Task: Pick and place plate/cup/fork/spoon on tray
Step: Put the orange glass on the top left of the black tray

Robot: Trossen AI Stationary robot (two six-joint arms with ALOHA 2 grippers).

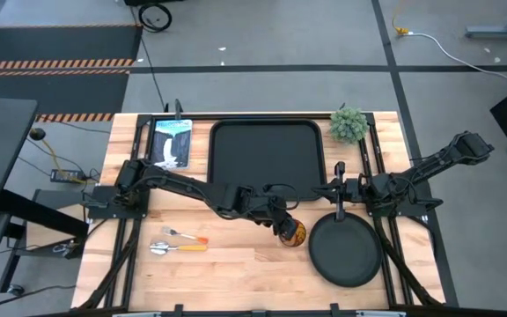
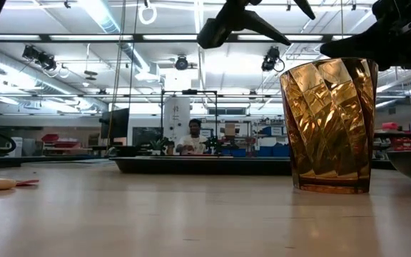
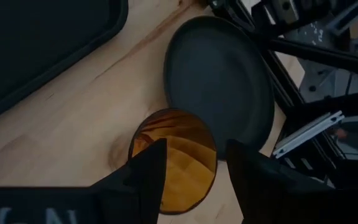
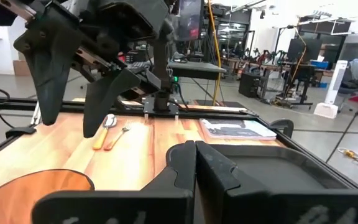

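The amber cup (image 1: 295, 232) stands upright on its base on the wooden table, just left of the round black plate (image 1: 346, 251), which lies flat near the table's front right. My left gripper (image 3: 194, 149) is open above the cup's mouth (image 3: 179, 152), clear of it in the right wrist view (image 4: 73, 124). The orange-handled fork (image 1: 186, 235) and spoon (image 1: 172, 248) lie at the near left. The black tray (image 1: 267, 154) lies at the far middle. My right gripper (image 4: 194, 155) is shut and empty, level, between the tray and the plate.
A green potted plant (image 1: 349, 124) stands at the far right corner, next to the tray. A blue-white picture card (image 1: 172, 141) lies left of the tray. Bare wood lies between the cutlery and the cup. A person (image 2: 193, 139) sits far off in the room.
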